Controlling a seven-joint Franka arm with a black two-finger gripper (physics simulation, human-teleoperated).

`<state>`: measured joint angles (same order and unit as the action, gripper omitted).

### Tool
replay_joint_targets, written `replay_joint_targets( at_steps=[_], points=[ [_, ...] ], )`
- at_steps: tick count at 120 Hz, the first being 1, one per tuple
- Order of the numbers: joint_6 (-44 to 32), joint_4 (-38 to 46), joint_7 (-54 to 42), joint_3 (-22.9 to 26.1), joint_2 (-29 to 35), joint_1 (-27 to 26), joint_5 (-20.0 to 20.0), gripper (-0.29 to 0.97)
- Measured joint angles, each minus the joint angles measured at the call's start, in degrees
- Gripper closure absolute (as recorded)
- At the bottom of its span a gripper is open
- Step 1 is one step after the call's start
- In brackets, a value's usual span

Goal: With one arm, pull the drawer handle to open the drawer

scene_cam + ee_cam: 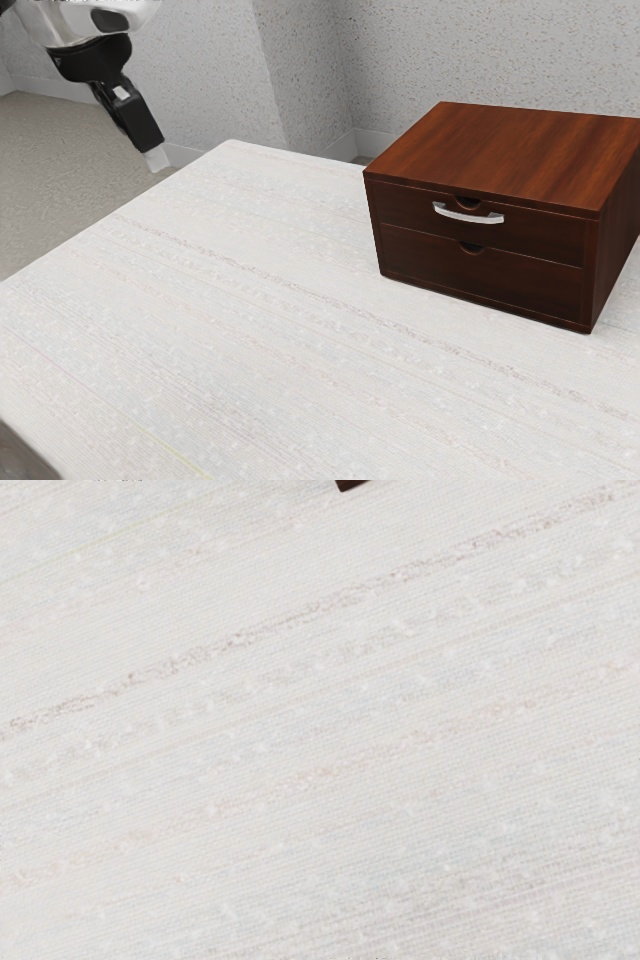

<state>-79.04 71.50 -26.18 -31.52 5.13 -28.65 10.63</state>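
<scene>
Up at ten o'clock in the exterior view my gripper (155, 160) hangs well apart from the drawer handle (467, 213) at three o'clock; parted or clenched, I cannot tell. Wrist view gives table (320, 740) and a cabinet (347, 484) sliver, so I'd approach level, square to the handle.

Two-drawer chest (520, 150) sat on the surface (250, 330) at the exterior view's right, with the wall (450, 50) behind it. Upper drawer (540, 228) sat over lower drawer (500, 270), handle (467, 213) on the upper front. Gripper (155, 160) hung upper left, well apart from the chest.
</scene>
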Motion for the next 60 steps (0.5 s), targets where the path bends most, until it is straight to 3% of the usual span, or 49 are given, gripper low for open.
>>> replay_joint_targets(
  at_steps=[18,26,31,44,60],
  points=[
    [-0.35,-0.03,-6.77,0.00,-1.69,0.72,0.41,0.00],
    [-1.52,0.46,-11.00,0.26,-6.35,2.64,-0.57,0.00],
    [-2.82,-0.88,-13.36,1.15,-11.03,4.16,1.13,0.00],
    [-5.56,-1.84,-19.46,3.35,-14.72,-3.53,6.50,0.00],
    [-7.21,-1.75,-29.84,2.96,-13.78,-3.40,6.37,0.00]
  ],
)
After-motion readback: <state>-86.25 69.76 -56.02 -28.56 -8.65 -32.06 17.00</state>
